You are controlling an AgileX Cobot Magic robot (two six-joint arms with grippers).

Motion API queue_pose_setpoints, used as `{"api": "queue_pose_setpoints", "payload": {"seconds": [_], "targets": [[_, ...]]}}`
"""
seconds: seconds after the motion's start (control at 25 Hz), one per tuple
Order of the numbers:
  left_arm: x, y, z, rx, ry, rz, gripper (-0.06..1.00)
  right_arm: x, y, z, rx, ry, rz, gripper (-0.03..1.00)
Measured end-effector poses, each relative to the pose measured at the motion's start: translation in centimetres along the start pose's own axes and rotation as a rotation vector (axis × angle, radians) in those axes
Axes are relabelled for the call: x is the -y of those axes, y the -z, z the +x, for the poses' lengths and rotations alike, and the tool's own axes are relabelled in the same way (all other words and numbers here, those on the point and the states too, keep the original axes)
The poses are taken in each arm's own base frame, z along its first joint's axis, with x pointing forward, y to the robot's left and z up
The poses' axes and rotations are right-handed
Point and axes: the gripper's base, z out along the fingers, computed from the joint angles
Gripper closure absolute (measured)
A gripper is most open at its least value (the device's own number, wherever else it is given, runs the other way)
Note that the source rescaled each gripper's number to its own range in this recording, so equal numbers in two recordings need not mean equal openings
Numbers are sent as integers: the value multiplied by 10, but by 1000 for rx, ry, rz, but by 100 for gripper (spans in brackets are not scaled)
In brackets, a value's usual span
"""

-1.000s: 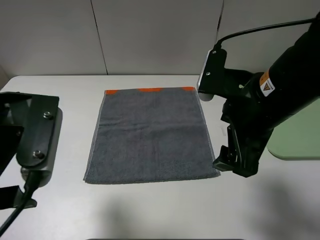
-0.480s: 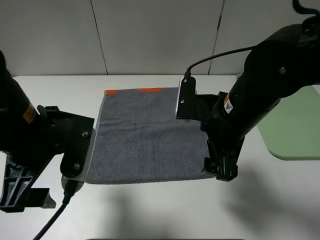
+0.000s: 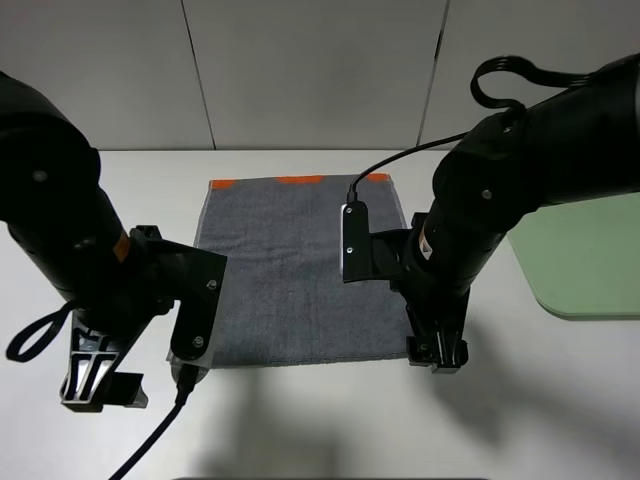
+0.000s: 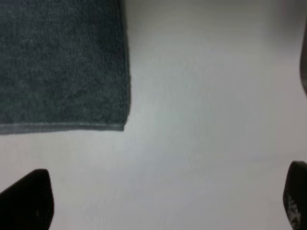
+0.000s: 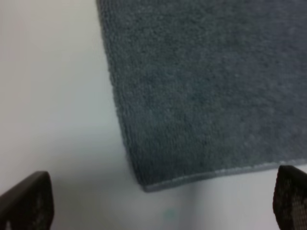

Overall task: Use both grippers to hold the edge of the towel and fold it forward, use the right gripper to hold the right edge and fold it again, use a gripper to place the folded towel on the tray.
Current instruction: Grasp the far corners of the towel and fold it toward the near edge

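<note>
The dark grey towel lies flat on the white table, its orange band along the far end. Its plain near edge faces me. My left gripper is low over the table, just outside the near left corner, which the arm hides. In the left wrist view the gripper is open and empty, with the towel corner ahead of it. My right gripper is at the near right corner. In the right wrist view it is open and empty, short of the corner.
The pale green tray lies at the right edge of the table, partly behind the right arm. A grey panelled wall stands behind the table. Bare white table runs along the front of the towel.
Both arms have swung inward. The left gripper has come in from the far left to the near left corner. The right gripper has shifted left along the near right corner.
</note>
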Motion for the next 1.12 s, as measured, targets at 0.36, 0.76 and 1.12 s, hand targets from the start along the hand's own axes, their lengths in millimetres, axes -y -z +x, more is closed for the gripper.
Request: {"api": "queue_pose_setpoints", "payload": {"seconds": [0.36, 0.76, 1.12], "targets": [[-2, -22, -5, 3, -21, 7, -1, 1, -22, -4, -4, 31, -12, -3], [13, -40, 4, 25, -67, -2, -1, -1, -44, -5, -24, 66, -35, -3], [9, -42, 1, 84, -94, -78, -1, -3, -57, -4, -52, 81, -67, -3]]}}
